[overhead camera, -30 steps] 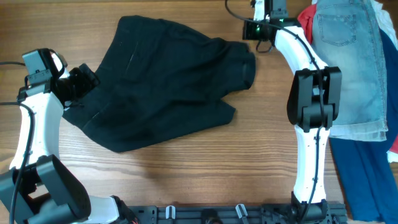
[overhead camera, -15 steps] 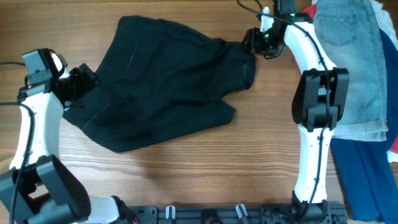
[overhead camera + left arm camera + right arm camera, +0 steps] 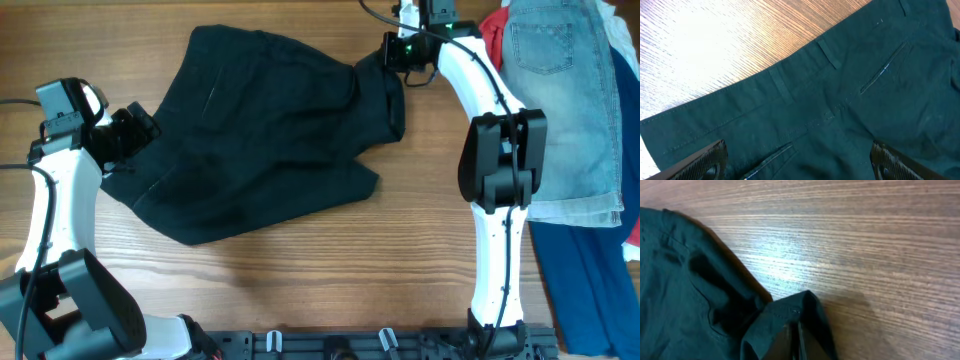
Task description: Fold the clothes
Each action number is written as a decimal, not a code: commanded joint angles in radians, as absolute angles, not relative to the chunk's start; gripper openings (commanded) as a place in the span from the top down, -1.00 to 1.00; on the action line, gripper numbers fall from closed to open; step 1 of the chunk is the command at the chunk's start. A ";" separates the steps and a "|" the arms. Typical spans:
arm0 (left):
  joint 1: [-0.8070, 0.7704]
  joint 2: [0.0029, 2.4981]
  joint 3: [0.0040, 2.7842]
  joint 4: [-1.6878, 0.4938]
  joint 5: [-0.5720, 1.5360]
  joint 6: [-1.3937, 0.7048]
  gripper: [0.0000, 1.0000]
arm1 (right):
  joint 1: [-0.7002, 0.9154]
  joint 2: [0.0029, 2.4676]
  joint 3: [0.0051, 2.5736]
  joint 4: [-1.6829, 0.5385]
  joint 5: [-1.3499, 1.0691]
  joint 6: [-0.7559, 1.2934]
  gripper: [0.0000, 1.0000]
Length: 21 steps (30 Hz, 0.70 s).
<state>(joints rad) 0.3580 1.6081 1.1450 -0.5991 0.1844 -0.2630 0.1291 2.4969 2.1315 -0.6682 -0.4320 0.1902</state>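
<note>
Black garment (image 3: 270, 130), just one; left jaws spread wide, right jaws clenched on its edge.

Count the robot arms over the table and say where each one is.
2. The left arm stands at the black garment's left edge; the right arm reaches to its upper right corner.

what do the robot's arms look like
Both arms are white tubes with bulky black joint housings. The left arm has a white camera block at its wrist and a thin black cable alongside. The right arm has black cables and a green light near its wrist. Jaws are glossy black.
</note>
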 commanded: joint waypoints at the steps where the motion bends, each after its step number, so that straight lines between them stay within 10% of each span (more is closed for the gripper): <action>1: 0.355 1.599 1.141 -0.603 0.183 -0.239 -0.82 | 0.119 2.510 2.132 -0.673 -0.405 0.202 0.91; 12: 0.355 1.599 1.141 -0.603 0.183 -0.240 -0.82 | 0.105 2.510 2.132 -0.706 -0.393 0.186 0.92; 18: 0.355 1.599 1.141 -0.602 0.183 -0.243 -0.82 | 0.093 2.510 2.132 -0.809 -0.398 0.215 0.03; 21: 0.355 1.599 1.141 -0.602 0.183 -0.243 -0.83 | 0.076 2.510 2.132 -0.798 -0.458 0.217 -0.07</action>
